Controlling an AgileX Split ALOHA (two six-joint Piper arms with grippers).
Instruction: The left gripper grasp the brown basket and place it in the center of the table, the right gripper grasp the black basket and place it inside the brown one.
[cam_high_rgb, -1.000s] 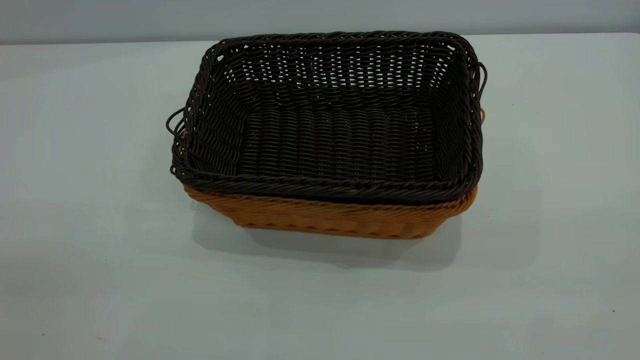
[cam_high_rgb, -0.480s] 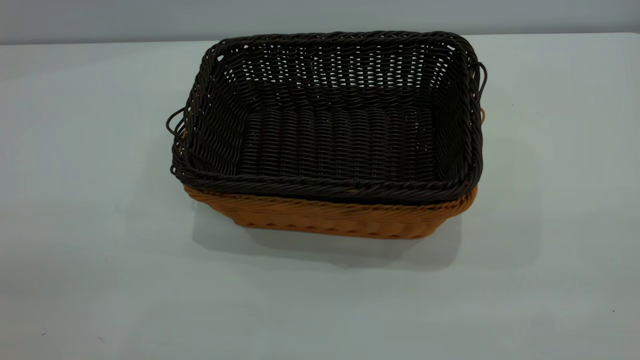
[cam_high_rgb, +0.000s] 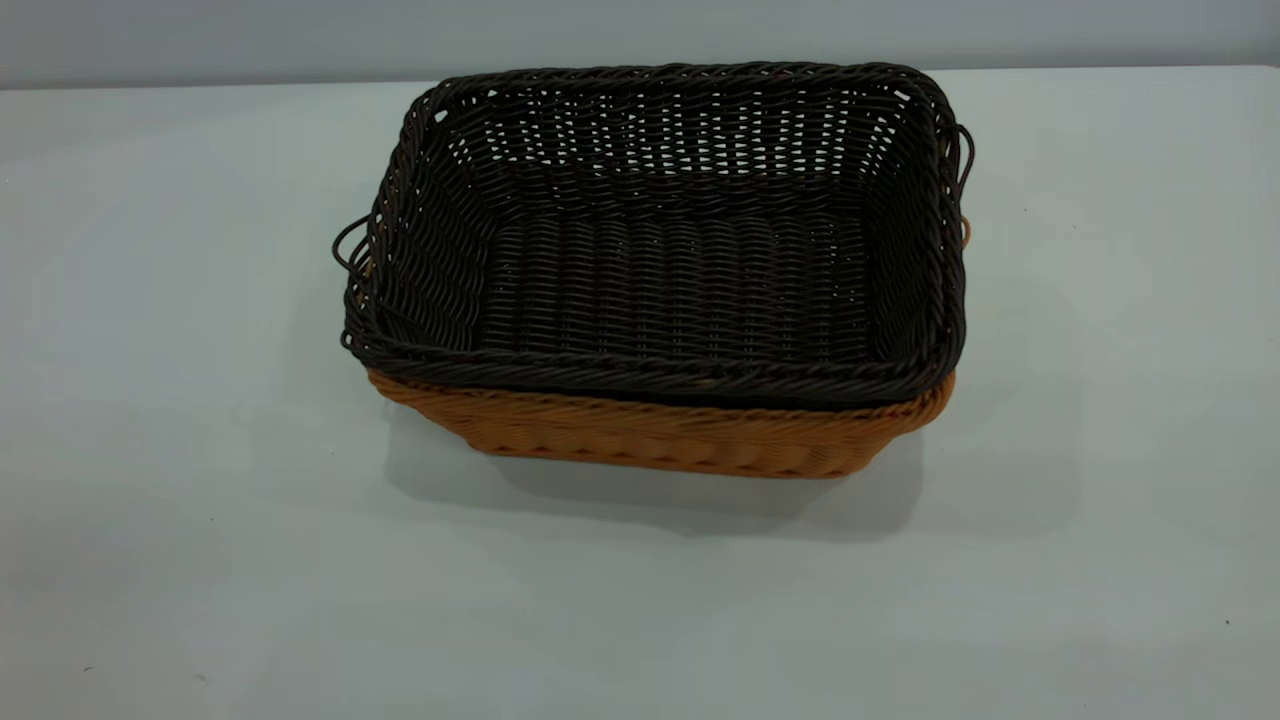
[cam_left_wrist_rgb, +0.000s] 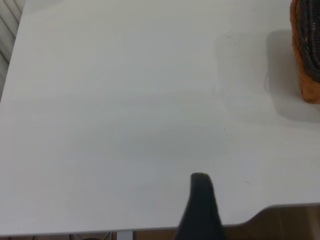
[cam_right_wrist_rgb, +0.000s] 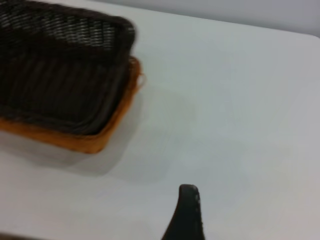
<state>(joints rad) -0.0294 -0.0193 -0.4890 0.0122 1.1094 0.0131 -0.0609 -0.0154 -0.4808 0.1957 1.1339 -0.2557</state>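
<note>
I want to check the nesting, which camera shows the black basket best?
The exterior view: the whole black basket shows, seated inside the brown basket. The right wrist view catches one blurred end; the left wrist view only a sliver at the frame edge.

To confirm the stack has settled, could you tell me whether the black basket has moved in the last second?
No. The black basket sits in the brown basket as before, near the middle of the table.

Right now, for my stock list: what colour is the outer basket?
Orange-tan woven wicker: the brown basket, holding the black basket. Clearest in the exterior view.
</note>
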